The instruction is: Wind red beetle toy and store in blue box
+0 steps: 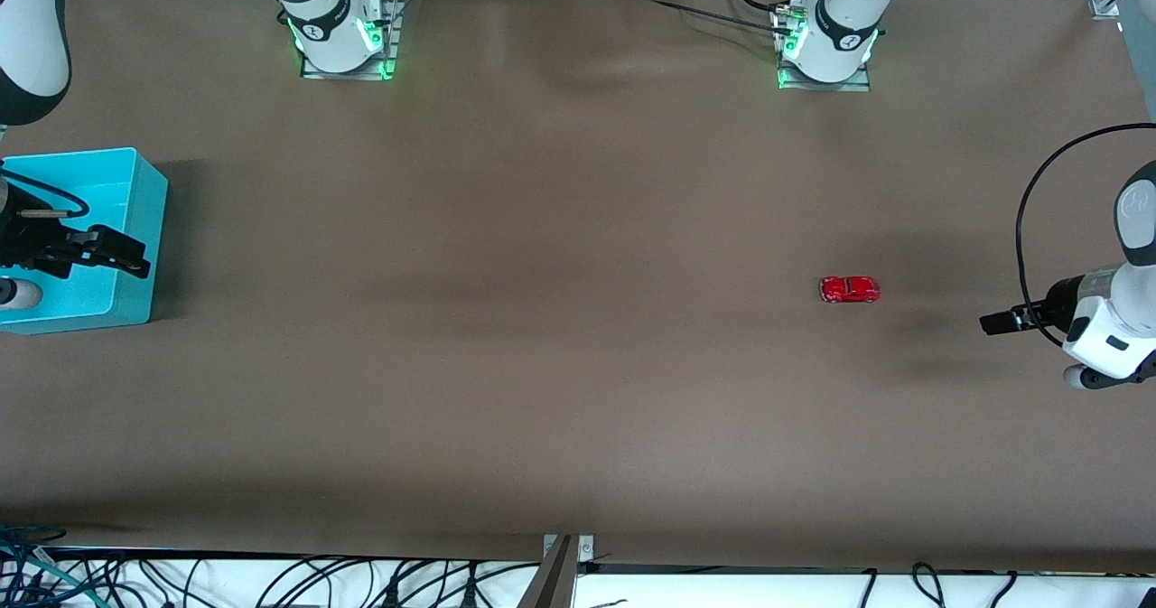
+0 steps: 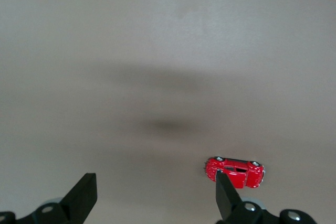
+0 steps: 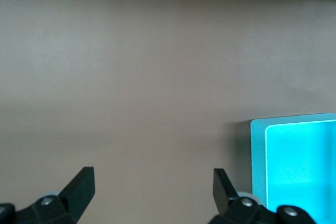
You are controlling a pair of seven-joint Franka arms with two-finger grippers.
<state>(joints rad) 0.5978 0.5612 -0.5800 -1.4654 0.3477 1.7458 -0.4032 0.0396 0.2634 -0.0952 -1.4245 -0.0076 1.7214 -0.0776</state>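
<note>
A brown table (image 1: 560,229) carries the red beetle toy (image 1: 850,289) on its wheels toward the left arm's end, and the blue box (image 1: 135,229) at the right arm's end, apparently empty.

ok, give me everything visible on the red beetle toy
The red beetle toy is a tiny glossy red car with a rounded body, dark windows and small light-hubbed wheels; it looks like painted metal or plastic. It stands on its wheels on the brown table, toward the left arm's end, lengthwise along the table. Nothing touches it: the left gripper, open, is apart from it.
</note>
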